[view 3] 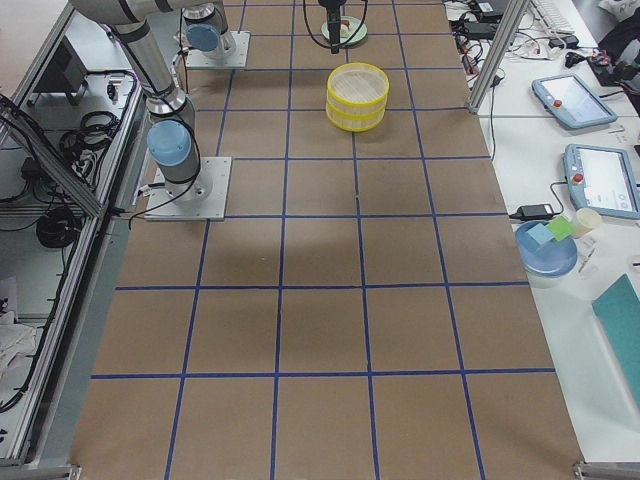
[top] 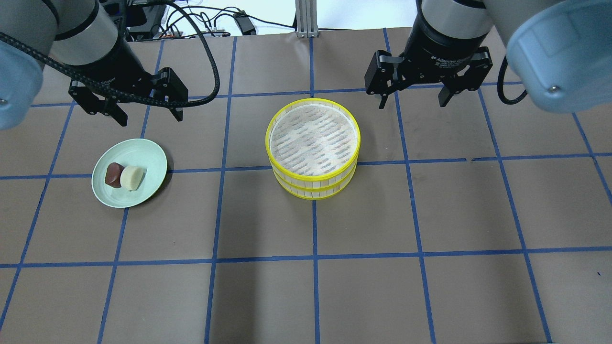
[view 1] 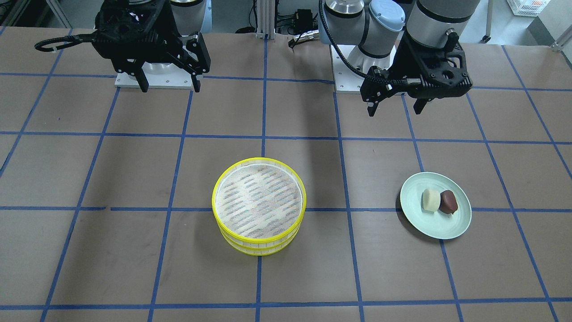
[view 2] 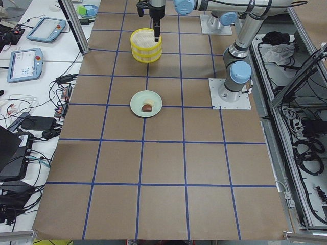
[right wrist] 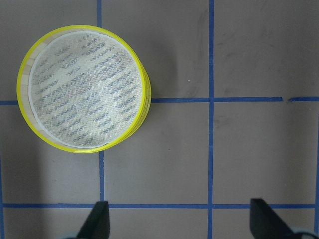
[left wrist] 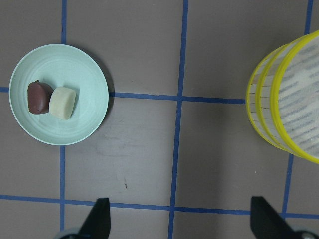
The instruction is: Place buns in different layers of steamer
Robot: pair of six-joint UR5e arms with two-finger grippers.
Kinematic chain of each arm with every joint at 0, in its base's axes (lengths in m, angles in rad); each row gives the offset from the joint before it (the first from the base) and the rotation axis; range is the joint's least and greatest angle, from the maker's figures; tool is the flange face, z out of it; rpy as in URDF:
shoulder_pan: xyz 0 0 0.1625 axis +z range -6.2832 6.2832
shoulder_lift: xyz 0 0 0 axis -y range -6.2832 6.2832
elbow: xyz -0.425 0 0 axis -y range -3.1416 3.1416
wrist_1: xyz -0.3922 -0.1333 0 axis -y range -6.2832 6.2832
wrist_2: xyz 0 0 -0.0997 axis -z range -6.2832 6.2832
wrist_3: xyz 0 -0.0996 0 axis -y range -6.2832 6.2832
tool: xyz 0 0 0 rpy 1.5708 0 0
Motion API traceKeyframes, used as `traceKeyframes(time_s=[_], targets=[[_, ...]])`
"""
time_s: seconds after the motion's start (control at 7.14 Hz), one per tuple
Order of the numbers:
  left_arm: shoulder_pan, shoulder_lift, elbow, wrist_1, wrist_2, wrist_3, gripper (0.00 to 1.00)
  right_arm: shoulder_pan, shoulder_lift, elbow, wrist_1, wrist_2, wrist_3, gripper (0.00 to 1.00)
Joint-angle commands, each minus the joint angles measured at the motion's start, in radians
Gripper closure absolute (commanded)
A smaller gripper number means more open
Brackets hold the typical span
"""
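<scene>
Two yellow-rimmed steamer layers (top: pixel 313 148) stand stacked at the table's middle, the top one empty; the stack also shows in the front view (view 1: pixel 259 205) and in the right wrist view (right wrist: pixel 82 109). A cream-white bun (top: pixel 131 177) and a dark reddish-brown bun (top: pixel 114 174) lie side by side on a pale green plate (top: pixel 143 153); both buns show in the left wrist view, the cream one (left wrist: pixel 63 103) beside the brown one (left wrist: pixel 36 97). My left gripper (top: pixel 147 113) hangs open and empty above the table, behind the plate. My right gripper (top: pixel 413 99) hangs open and empty, right of and behind the stack.
The table is brown paper with a blue tape grid. The arm bases (view 1: pixel 154 79) stand at the robot's edge. Tablets and cables (view 2: pixel 30 61) lie on a side bench beyond the table's edge.
</scene>
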Motion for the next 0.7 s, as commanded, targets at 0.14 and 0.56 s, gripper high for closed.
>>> traceKeyframes(time_s=[0.14, 0.56], targets=[[-0.001, 0.0, -0.003, -0.001, 0.015, 0.007, 0.0, 0.002, 0.0, 0.0, 0.001, -0.002, 0.0, 0.0], [0.0, 0.0, -0.004, -0.007, 0.015, 0.01, 0.0, 0.002, 0.0, 0.0, 0.002, 0.0, 0.0, 0.0]])
